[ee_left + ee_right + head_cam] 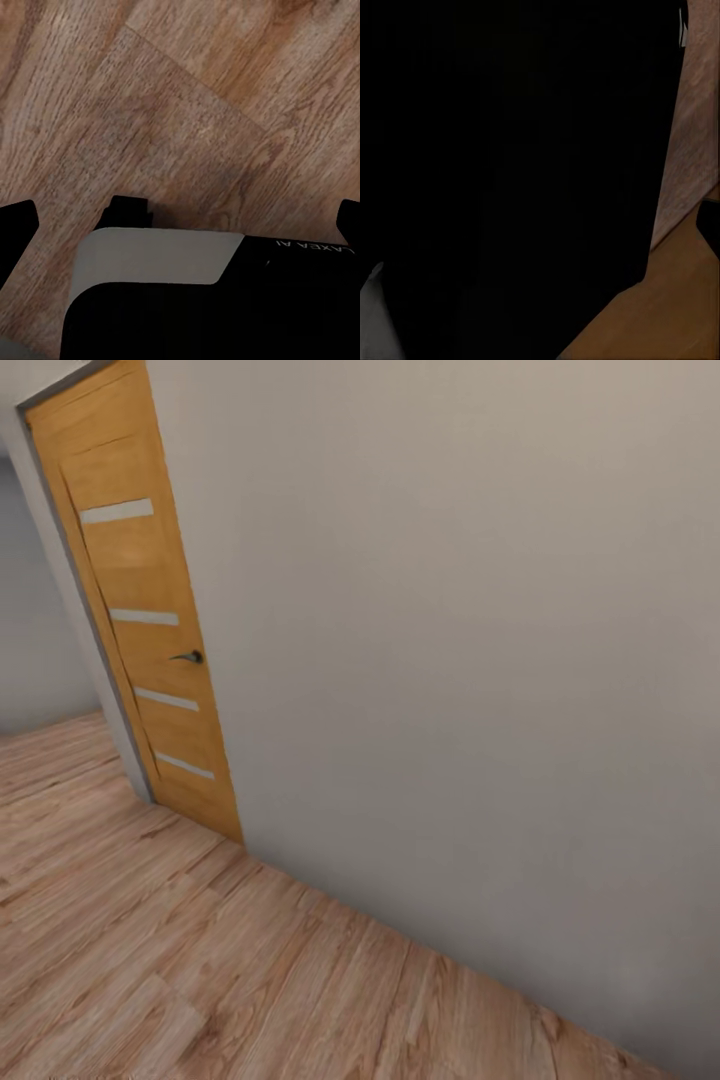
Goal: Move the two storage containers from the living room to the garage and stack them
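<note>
Beside the wooden door [140,620], on plank floor [150,960], I cannot tell either pincer's state; bins, judged light and stiff, suit rim grips.

A light wood-plank floor [150,960] meets a plain pale grey wall [450,660] beside a wooden door with glass strips [140,610].

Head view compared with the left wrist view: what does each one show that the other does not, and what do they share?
Head view alone: a wooden door with four glass strips and a dark handle, beside a plain pale grey wall.

Left wrist view alone: the robot's black and grey body, seen from close above, with white lettering at its edge.

Both: the light wood-plank floor. No orange-red container appears in either.
</note>
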You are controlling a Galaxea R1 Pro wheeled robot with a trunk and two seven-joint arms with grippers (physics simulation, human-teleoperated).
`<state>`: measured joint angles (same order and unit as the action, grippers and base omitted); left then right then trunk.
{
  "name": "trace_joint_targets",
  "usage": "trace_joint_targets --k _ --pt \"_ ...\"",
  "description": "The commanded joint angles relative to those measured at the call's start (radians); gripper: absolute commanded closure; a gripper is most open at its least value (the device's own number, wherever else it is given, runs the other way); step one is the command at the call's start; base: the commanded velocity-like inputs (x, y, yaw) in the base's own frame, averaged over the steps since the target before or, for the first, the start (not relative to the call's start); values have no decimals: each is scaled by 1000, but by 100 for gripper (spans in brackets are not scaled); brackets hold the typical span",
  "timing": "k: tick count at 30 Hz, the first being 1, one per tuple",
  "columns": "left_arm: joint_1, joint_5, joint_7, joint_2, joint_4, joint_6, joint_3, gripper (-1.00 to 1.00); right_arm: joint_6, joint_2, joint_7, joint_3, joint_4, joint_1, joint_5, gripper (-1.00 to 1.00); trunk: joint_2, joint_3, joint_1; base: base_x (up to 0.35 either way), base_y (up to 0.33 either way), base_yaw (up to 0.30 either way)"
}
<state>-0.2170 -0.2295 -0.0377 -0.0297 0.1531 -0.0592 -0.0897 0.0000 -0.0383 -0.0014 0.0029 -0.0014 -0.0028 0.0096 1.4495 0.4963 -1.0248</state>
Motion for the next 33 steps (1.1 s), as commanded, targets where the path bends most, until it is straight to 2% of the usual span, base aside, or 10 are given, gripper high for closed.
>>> trace_joint_targets --k 1,19,33 --pt "0 -10 -4 0 2 -5 -8 -100 0 0 0 0 0 0 1 -100 1 1 0 95 1 288" --pt "1 -10 -5 -3 2 -5 -8 -100 0 0 -1 0 0 0 0 -100 1 1 0 32 0 288" --pt "1 -10 -5 -3 2 -5 -8 -100 0 -1 -2 0 0 0 0 -100 1 1 0 234 0 289"
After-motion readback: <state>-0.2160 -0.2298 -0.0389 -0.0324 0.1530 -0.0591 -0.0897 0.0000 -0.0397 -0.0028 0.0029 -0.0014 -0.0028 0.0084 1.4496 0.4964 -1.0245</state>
